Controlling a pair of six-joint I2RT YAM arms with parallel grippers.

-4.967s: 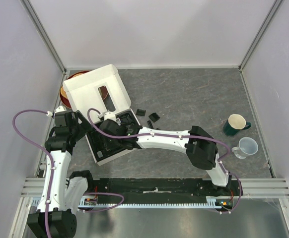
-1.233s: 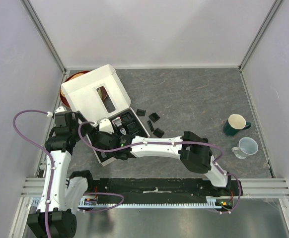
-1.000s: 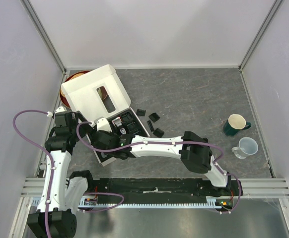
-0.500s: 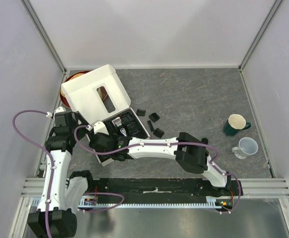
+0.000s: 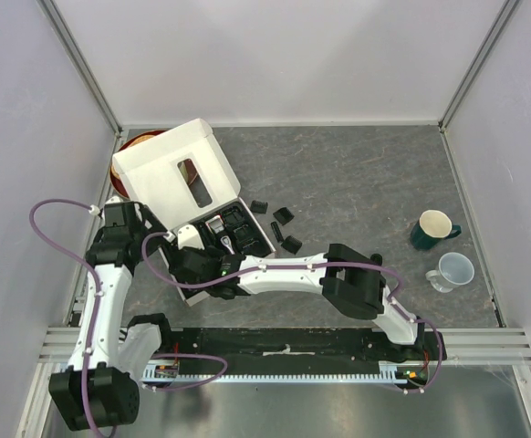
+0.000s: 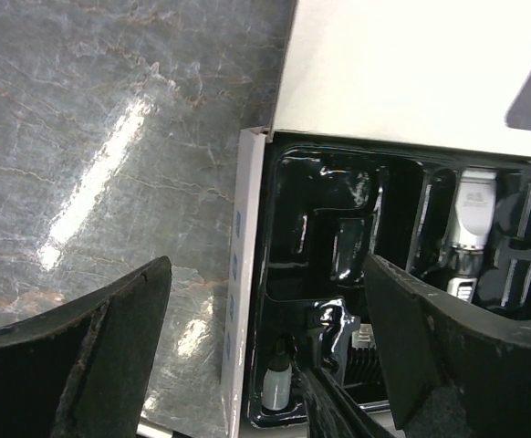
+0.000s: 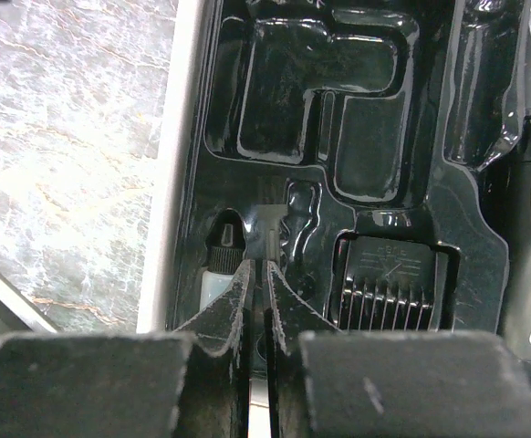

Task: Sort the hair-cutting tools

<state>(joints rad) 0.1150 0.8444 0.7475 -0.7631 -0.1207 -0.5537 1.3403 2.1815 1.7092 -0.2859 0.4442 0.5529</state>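
right gripper point(image 7: 258, 266) slid nearer along tray point(image 7: 366, 109), pinching small brush point(image 7: 272, 224).

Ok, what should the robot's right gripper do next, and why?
Probably lower the brush straight into its slot and let go. The right gripper looks pinched on the small brush, which is held just over the black tray, with a little bottle close beside it, so a sideways move could snag.

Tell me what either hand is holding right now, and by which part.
The right hand pinches the small brush by its thin handle; the left hand is open and empty.
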